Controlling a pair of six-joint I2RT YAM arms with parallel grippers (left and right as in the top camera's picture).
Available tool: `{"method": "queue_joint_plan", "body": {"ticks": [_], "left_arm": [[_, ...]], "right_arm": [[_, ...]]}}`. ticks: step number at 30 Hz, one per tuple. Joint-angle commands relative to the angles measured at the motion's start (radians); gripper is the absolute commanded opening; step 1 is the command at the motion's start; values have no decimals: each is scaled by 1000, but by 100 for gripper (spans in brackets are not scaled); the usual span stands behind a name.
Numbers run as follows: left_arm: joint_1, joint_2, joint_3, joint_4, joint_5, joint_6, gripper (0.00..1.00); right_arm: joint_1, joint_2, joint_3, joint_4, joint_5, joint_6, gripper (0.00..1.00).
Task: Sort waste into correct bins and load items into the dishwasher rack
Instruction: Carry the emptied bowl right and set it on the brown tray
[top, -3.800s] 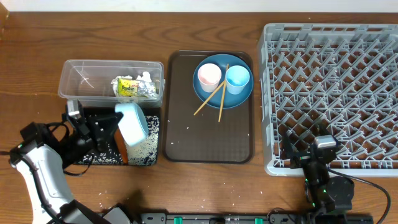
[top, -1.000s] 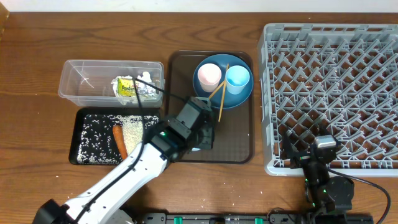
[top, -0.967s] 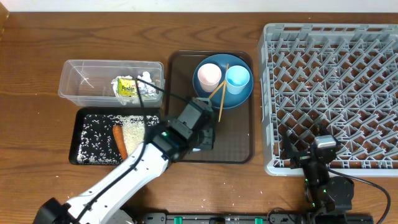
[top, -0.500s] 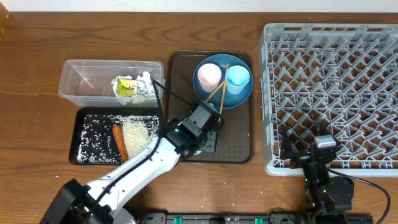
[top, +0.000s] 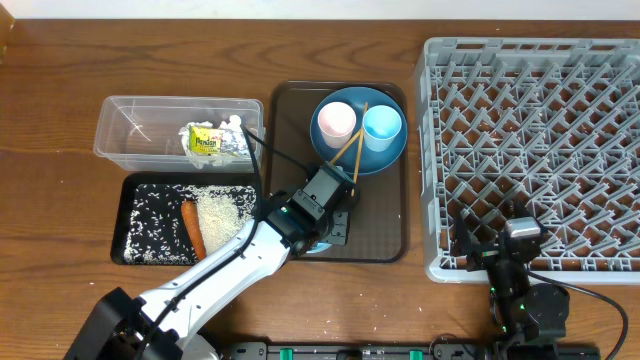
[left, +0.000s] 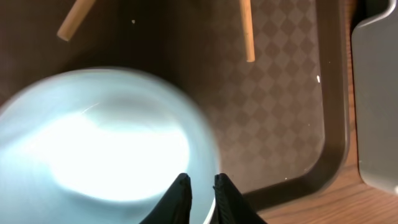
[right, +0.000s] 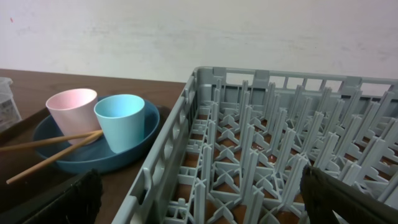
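Waste looks sorted as far as the overhead view shows. The wrapper (top: 205, 141) and the tissue (top: 234, 128) lie in the clear tub (top: 130, 110). The carrot (top: 191, 228) and a heap of rice (top: 222, 218) lie in the black tray (top: 180, 178) just in front of it. A few stray grains dot the worktop (top: 60, 100) near the front edge, so that half of the job is all but done.

Loading has not begun: the rack (top: 540, 140) on the right holds nothing. The bowl (left: 106, 143) sits on the brown tray (top: 375, 215), near its front left corner, under the left arm. The left gripper (left: 200, 186) has its fingers close together astride the bowl's rim. Whether they press on it or stand just off it cannot be told from the blurred wrist view.

The plate (top: 385, 160) is at the back of the same tray, with the pink cup (top: 335, 121) and the light-blue cup (top: 382, 125) standing on it side by side. The chopsticks (top: 355, 165) lean across its near edge.

The right gripper (right: 202, 199) is spread wide and holds nothing, low at the rack's near side. All five dishes remain to be moved over, which I judge to be well over half the work.
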Motion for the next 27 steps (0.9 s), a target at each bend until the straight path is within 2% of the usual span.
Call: {"method": "queue_joint_plan", "body": {"ticks": [1,3,4,14,19,27], "left_arm": [[-2,0,8,-3,6,-10,30],[-2,0,8,-3,6,-12,42],[-2,0,8,-3,10,-13,44],[15,-117,42,-4,28,36,47],[56,-228,42,-23,19,37,53],[129,-307,42,-136,-247,36,61]], "right_arm": [[2,-5,-1,-2,-8,6,99],[2,-5,-2,-2,-8,6,99],[2,-5,-1,-2,-8,6,99],[2,-5,-2,-2,-8,6,99],[2,-5,-1,-2,-8,6,99],[2,-5,-2,-2,-8,6,99]]}}
